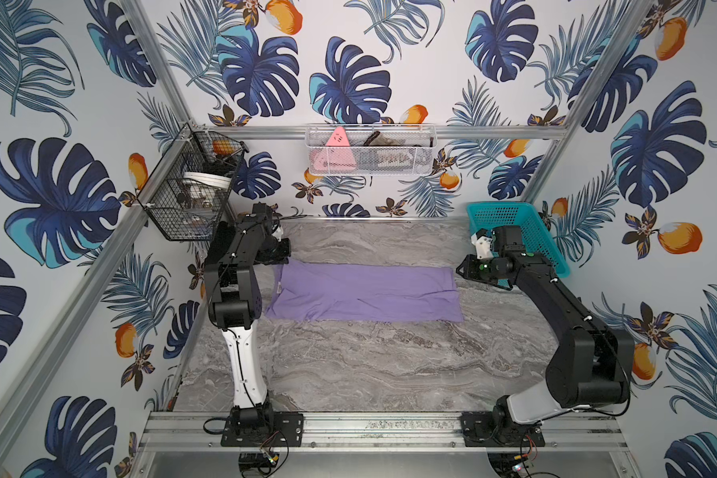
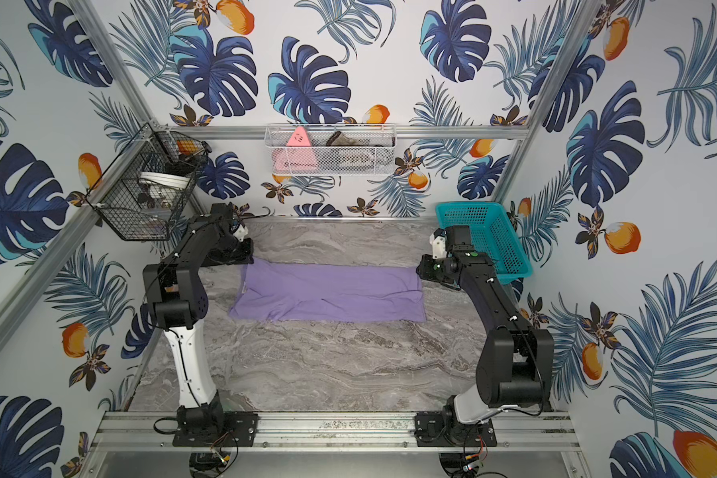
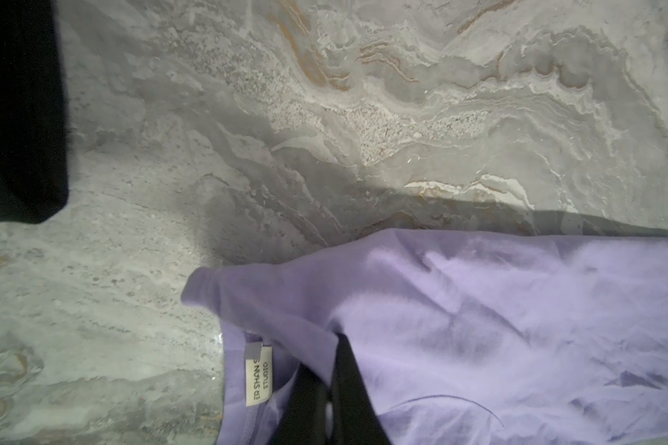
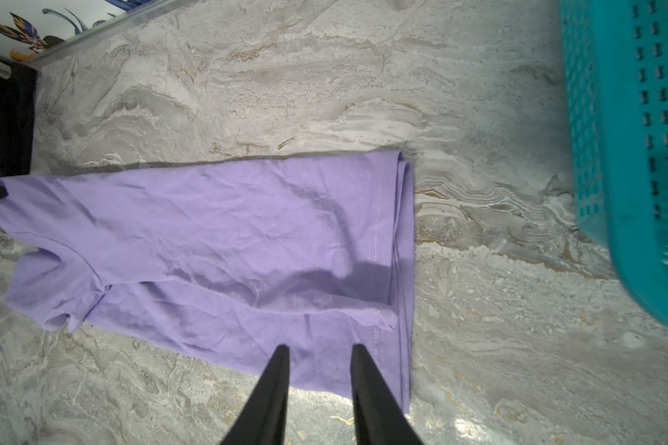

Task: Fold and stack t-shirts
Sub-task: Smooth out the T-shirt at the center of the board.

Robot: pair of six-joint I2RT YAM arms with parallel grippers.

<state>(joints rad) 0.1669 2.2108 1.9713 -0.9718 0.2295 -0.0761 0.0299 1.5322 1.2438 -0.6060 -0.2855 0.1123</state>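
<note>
A lavender-purple shirt (image 1: 365, 294) (image 2: 332, 294) lies folded into a long strip across the marble table. My left gripper (image 1: 281, 260) (image 2: 247, 258) (image 3: 330, 370) is shut on the shirt's collar end, next to its neck label (image 3: 258, 379), with purple cloth (image 3: 517, 327) draped over one finger. My right gripper (image 1: 462, 269) (image 2: 421, 271) (image 4: 320, 348) stands open just over the hem end of the shirt (image 4: 209, 239), nothing between its fingers. The black shirt (image 3: 16, 108) (image 4: 4, 123) shows in the wrist views, at the table's far left; in both top views the left arm hides most of it.
A teal plastic basket (image 1: 514, 231) (image 4: 633, 135) stands at the back right, close behind the right gripper. On the back wall hangs a white mesh basket (image 1: 390, 163) holding a pink triangular item (image 1: 338, 138). A black wire basket (image 1: 187, 186) hangs at the left. Bare marble table (image 1: 369, 364) lies in front.
</note>
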